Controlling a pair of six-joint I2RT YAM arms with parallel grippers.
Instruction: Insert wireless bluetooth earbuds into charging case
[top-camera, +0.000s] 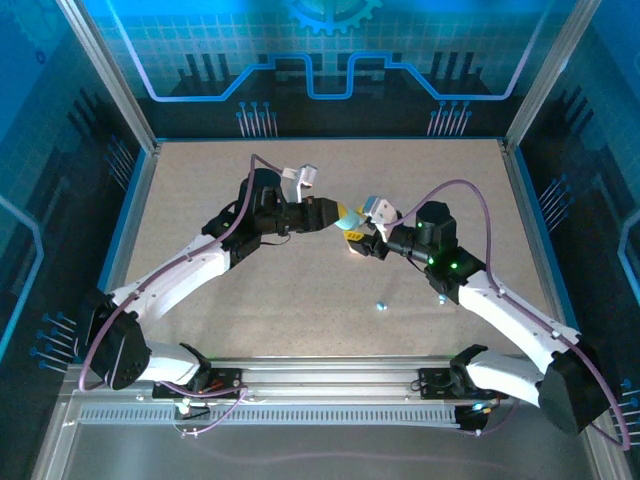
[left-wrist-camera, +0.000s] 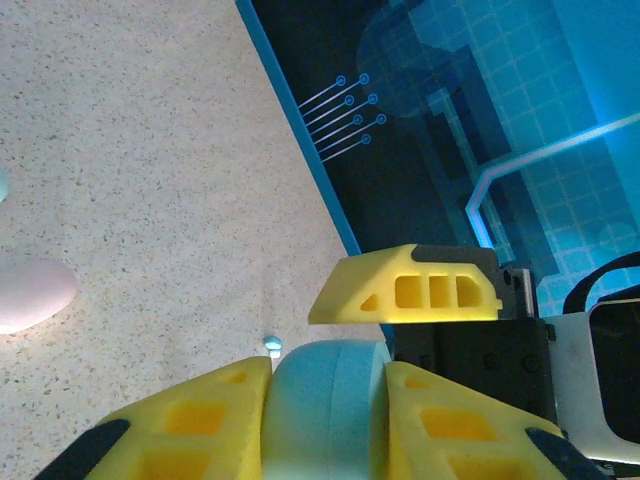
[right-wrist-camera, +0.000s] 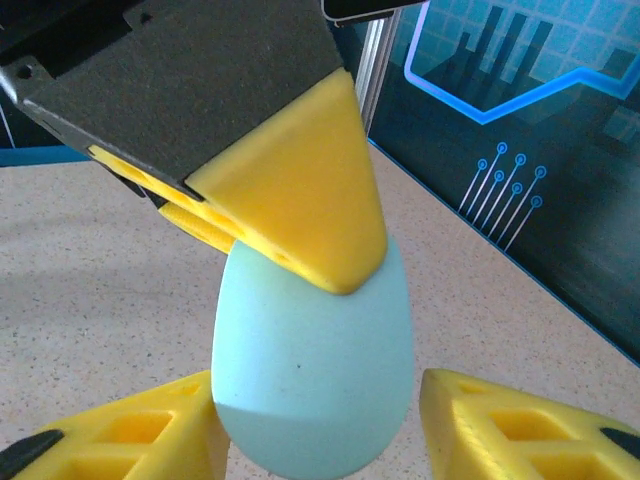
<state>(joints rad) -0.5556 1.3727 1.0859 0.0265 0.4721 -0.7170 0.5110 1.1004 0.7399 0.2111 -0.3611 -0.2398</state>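
Observation:
A pale blue oval charging case is clamped between the yellow fingers of my left gripper, held above the table's middle. It is closed, its seam running up the middle. My right gripper straddles the case's lower end with its jaws open: one finger rests against it, the other stands a little clear. One left finger presses the case from above. A tiny pale blue earbud lies on the table in front of the grippers.
A pale pink oval case lies on the speckled table off to one side. The left gripper's finger reaches in above the held case. Blue walls and metal posts fence the table.

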